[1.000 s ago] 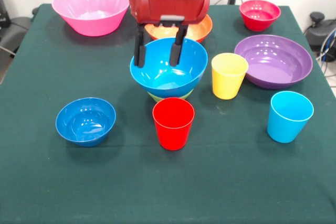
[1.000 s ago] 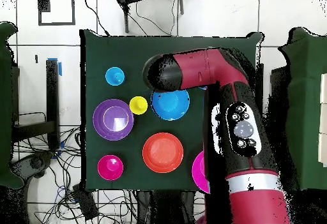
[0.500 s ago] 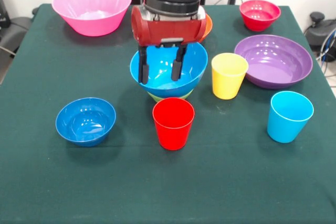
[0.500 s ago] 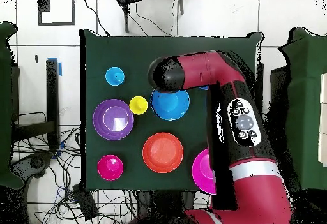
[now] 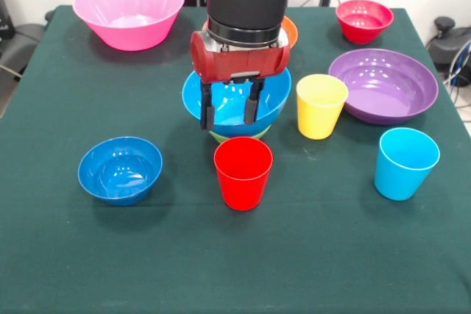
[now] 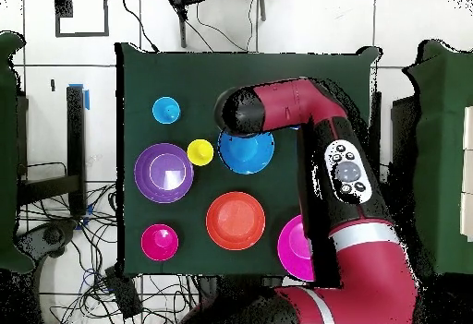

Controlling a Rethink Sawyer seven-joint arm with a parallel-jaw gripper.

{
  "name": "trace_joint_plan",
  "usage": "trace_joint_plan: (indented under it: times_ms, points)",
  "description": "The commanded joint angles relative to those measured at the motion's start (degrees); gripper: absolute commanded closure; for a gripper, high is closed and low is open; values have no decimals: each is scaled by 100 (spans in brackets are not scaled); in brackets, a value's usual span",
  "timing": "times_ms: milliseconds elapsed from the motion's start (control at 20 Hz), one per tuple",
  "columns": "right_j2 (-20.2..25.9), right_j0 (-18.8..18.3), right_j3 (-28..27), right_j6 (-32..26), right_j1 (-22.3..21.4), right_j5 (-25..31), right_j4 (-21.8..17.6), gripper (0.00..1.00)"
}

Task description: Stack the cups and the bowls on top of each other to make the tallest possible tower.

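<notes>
Dark green tablecloth (image 5: 66,255) over table; tangled cables (image 6: 65,274) on white tiled floor (image 6: 92,25).

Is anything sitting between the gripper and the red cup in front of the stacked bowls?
Nothing visible. The open gripper hangs before the large blue bowl, just above and behind the red cup, with only open air between them.

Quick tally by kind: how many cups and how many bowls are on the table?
Cups: 3 (red plastic tumbler, yellow, sky blue)
Bowls: 7 (pink, orange, purple, large blue, small blue, green, small red)
Total: 10
</notes>
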Motion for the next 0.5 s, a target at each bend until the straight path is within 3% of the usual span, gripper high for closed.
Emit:
trace_joint_plan:
  times_ms: [50, 500]
  points:
    - [439, -100, 43, -1511, 172, -262, -541, 0]
    - [546, -135, -185, -1340, 496, -531, -840, 0]
